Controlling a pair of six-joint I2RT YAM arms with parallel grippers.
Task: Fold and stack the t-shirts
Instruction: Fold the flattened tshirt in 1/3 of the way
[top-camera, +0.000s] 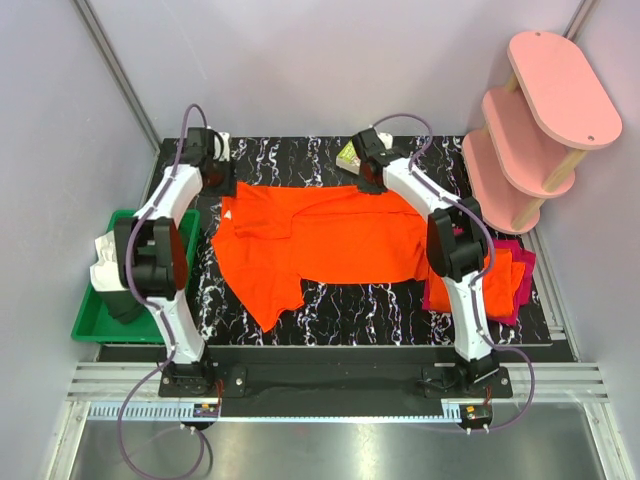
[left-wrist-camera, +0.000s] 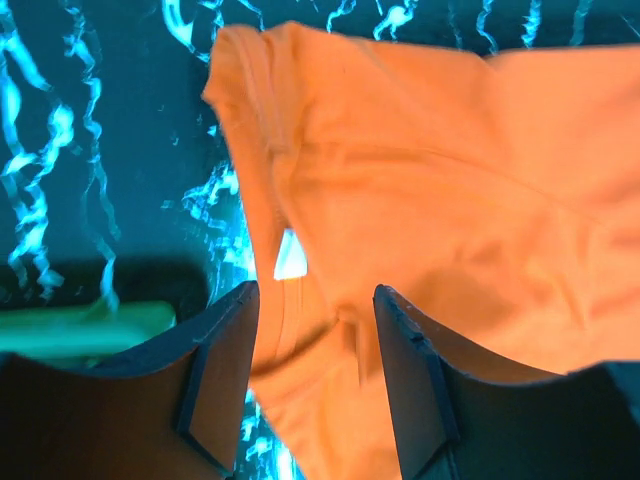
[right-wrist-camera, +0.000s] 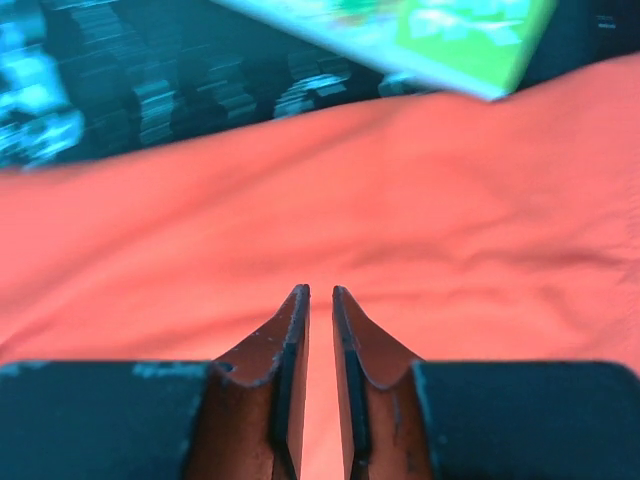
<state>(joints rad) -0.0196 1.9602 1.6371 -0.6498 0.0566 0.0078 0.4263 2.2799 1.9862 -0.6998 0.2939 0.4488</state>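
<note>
Across the middle of the desk (top-camera: 400, 305) lies the orange t-shirt (top-camera: 320, 240), partly folded but unevenly. Its collar (left-wrist-camera: 275, 250) points to the far left, and one loose corner trails towards the near edge. At the near right, partly behind the right arm, sits the folded stack (top-camera: 508, 272) of orange and magenta-red shirts.

The left end effector (left-wrist-camera: 317, 292) hangs over the collar at the shirt's far-left corner with its jaws spread. The cloth lies beneath and between them and is not gripped. The right end effector (right-wrist-camera: 320, 290) is low over the shirt's far edge, just on the near side of a green box (top-camera: 348, 155). Its jaws stand only narrowly apart, and no fold of cloth shows caught between the tips.

The step in hand looks like finishing this shirt's first fold; its far side and sleeve already lie folded in over the body. The next move calls for both arms to pinch the two ends of one edge, probably the near one. They would then carry it over evenly, and the rumpled near-left corner likely needs smoothing first.
</note>
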